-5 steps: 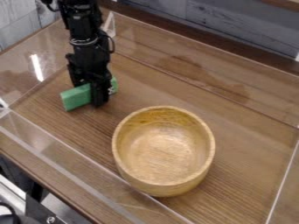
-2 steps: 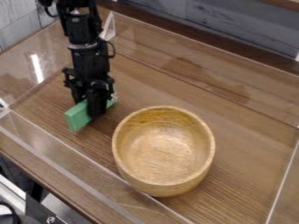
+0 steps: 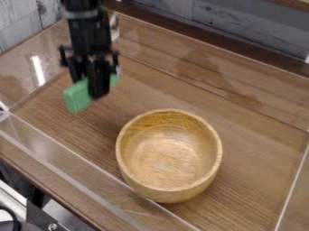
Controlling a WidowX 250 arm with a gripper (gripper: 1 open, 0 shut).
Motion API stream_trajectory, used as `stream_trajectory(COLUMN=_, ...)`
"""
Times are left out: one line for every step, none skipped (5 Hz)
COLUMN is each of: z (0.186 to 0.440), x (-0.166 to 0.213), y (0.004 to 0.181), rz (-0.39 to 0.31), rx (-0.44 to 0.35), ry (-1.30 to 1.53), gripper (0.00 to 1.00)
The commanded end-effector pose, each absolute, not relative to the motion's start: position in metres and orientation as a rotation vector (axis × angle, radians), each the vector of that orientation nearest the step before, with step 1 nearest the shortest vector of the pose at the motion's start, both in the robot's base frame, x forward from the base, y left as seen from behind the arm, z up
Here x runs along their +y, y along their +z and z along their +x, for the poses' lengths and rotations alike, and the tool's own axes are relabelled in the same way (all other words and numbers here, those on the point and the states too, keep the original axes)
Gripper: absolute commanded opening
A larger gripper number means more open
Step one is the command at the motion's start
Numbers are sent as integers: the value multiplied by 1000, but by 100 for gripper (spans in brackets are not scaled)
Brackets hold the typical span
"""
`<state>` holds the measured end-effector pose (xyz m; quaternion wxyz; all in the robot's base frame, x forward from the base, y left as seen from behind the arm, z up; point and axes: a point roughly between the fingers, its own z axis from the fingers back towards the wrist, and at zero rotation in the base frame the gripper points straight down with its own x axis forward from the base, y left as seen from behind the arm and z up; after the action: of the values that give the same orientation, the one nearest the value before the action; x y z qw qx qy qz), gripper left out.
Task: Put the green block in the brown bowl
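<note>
I see the gripper (image 3: 94,83) clamped shut on the green block (image 3: 79,97), apparently clear of the table (image 3: 229,99). The brown bowl (image 3: 171,153) sits well to its right.

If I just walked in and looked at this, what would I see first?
You'd spot the bright green block first, pinched in the robot's black claw and hanging in the air at the upper left, above the wooden table. Next your eye would land on the big brown bowl, sitting empty near the middle, lower and to the right of the block.
</note>
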<state>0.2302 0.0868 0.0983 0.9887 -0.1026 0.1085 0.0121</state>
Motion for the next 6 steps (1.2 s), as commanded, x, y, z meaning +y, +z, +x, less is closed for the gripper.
stream_trajectory(z=233, x=73, y=150, rz=-191, rx=166, ry=30, gripper=0)
stream_trajectory(z=223, x=34, y=163, rz=-200, rx=183, ry=-23, gripper=0)
stream_trajectory(z=207, x=-16, y=158, rz=-198, rx=200, ry=-98, gripper=0)
stream_trajectory(z=200, x=-38, y=154, rz=-192, rx=202, ry=-137, gripper=0)
stream_trajectory(z=191, x=-82, y=143, rz=-183, rx=201, ry=-180, gripper=0)
stream_trajectory(z=185, x=-116, y=127, rz=-178, rx=196, ry=-206, gripper=0)
